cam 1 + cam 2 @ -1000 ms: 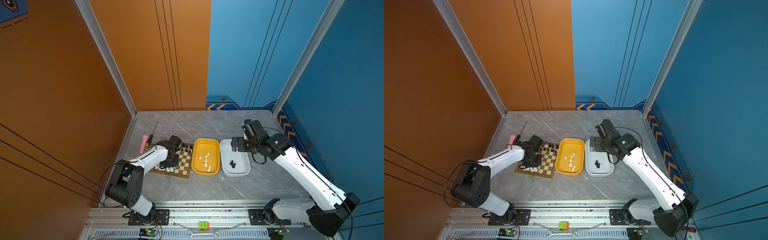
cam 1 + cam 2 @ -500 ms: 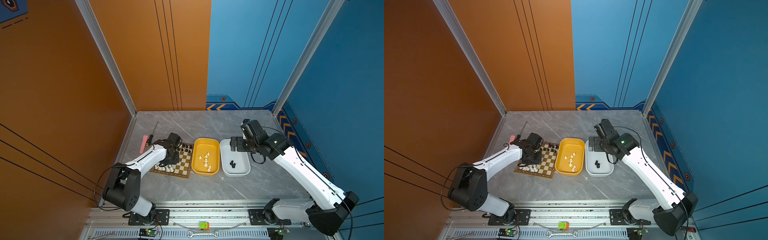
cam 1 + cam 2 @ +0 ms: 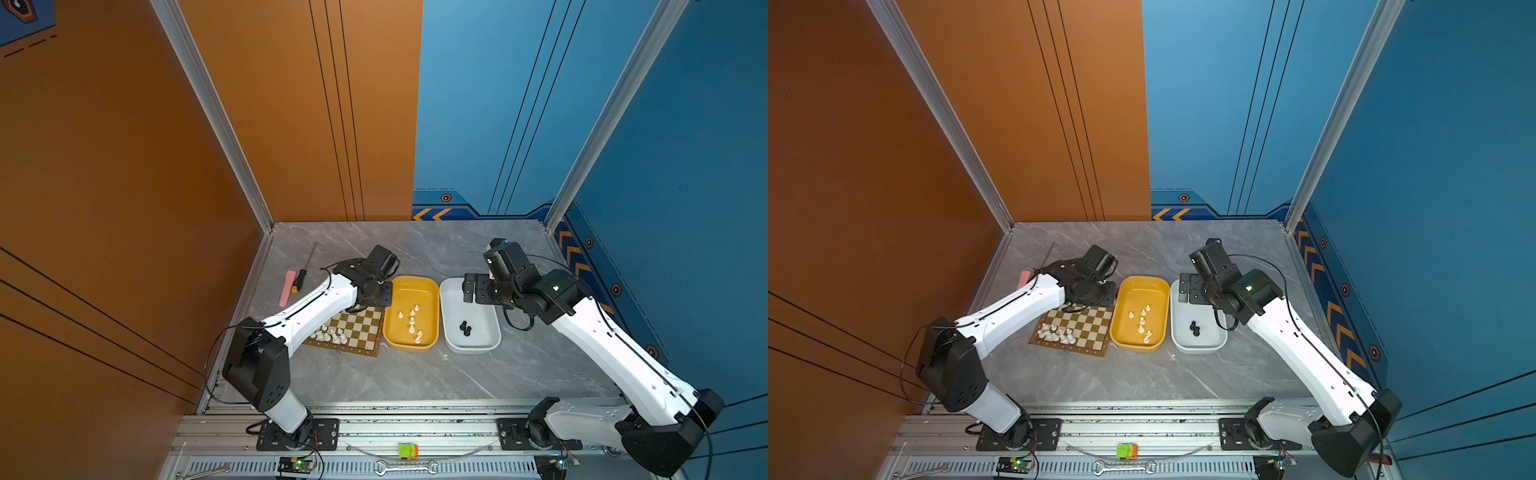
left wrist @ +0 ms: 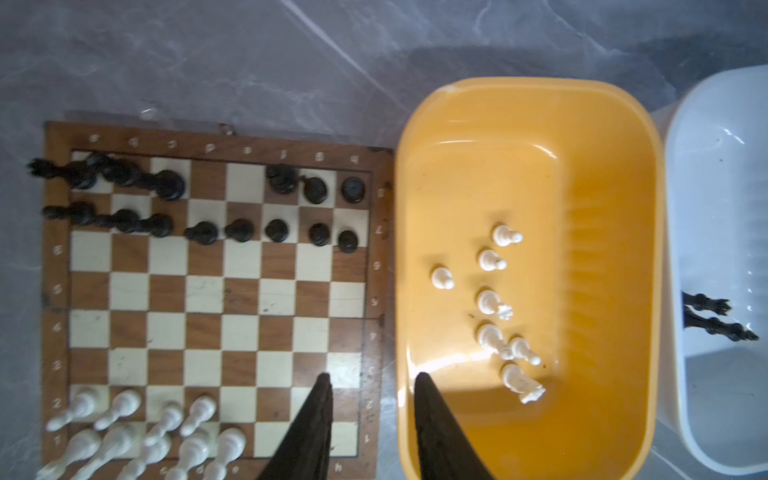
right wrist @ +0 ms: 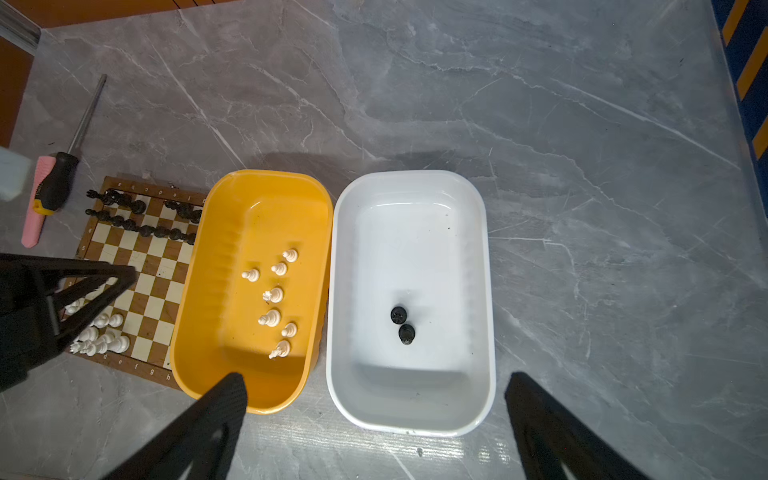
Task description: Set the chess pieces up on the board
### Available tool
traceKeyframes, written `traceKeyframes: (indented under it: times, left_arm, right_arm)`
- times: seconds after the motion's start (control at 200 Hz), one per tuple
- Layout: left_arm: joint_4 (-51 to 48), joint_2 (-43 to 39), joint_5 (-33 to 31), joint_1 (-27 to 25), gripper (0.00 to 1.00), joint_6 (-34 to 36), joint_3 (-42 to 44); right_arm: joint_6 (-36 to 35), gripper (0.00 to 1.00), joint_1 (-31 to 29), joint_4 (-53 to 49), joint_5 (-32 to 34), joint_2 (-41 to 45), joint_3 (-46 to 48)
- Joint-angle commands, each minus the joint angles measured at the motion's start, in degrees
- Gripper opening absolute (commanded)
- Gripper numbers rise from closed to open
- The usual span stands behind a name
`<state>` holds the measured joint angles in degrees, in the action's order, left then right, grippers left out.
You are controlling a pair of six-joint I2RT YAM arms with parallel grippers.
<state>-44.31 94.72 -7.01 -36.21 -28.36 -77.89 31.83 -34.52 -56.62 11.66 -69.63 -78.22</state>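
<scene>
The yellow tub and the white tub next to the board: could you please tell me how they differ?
The yellow tub holds seven cream-white pieces; the white tub holds only two black pieces. The yellow tub lies right beside the board; the white tub lies beyond it, farther from the board. Both are open, rounded rectangular tubs of similar size, lying side by side.

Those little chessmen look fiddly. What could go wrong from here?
1. The white pieces in the yellow tub sit close together, so the open left pincer might knock a neighbour over.
2. The two black pieces in the white tub nearly touch; the open right pincer could catch both.
3. The white row on the board is crowded, so adding one may topple others.
</scene>
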Motion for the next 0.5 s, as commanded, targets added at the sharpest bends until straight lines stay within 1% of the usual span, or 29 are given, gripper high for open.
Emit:
traceKeyframes:
  times: [0.0,0.165,0.496]
  left_arm:
    - [-1.8,4.6,0.3,-2.7,0.34,-0.4,-2.9]
    - [-2.0,9.4,-0.3,-5.0,0.32,0.2,-6.3]
    - [-2.1,16.4,-0.3,-5.6,0.3,0.9,-9.4]
  right_arm:
    - [2.0,1.0,-0.3,-2.5,2.4,3.1,1.7]
    - [2.7,1.0,-0.2,-2.9,3.3,5.9,3.4]
    - [2.7,1.0,0.4,-3.5,3.9,8.6,5.3]
